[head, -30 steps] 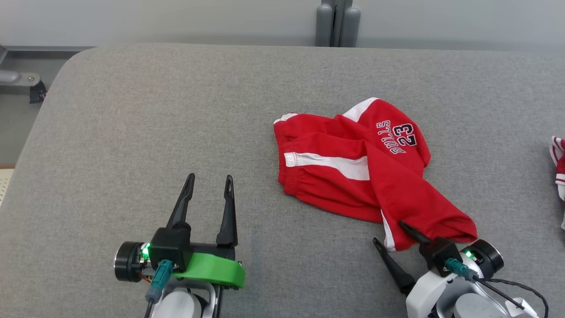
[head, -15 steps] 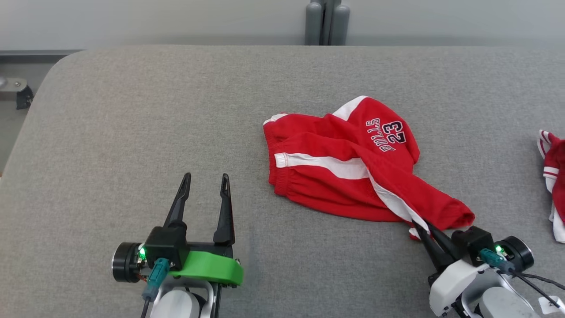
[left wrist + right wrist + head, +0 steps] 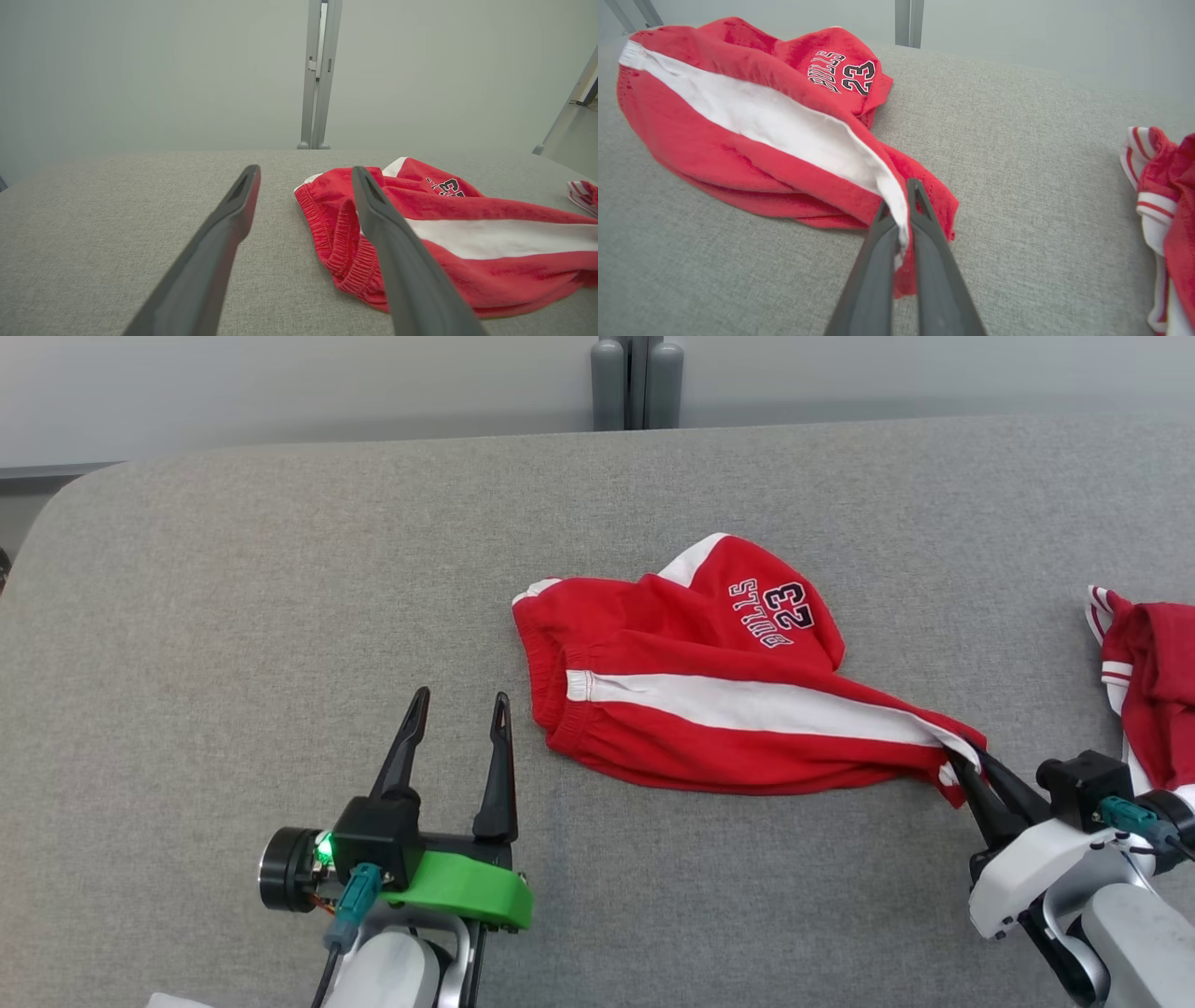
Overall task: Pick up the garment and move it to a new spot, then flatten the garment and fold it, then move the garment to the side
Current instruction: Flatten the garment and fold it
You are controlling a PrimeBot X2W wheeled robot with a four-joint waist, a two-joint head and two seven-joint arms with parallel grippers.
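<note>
Locate the red garment [image 3: 709, 728] on the grey table [image 3: 233, 616], about midway along the far edge and well back from it. Its long axis runs roughly parallel to that far edge. The elastic waistband [image 3: 551, 709] points toward the table's left side. The leg hem [image 3: 948, 782] points toward the right side and slants slightly toward the near side. The white stripe [image 3: 747, 700] follows this axis. A folded-over part bearing the print "BULLS 23" [image 3: 775, 614] lies on the far side of the stripe, and its lettering reads upside down in the head view.

The right claw [image 3: 966, 775] is clamped tight on the leg hem, with white trim pinched between its fingers. The left claw [image 3: 462, 705] stands wide with nothing in it, just beside the waistband and apart from it. A second red-and-white garment [image 3: 1144, 663] lies apart toward the right side.
</note>
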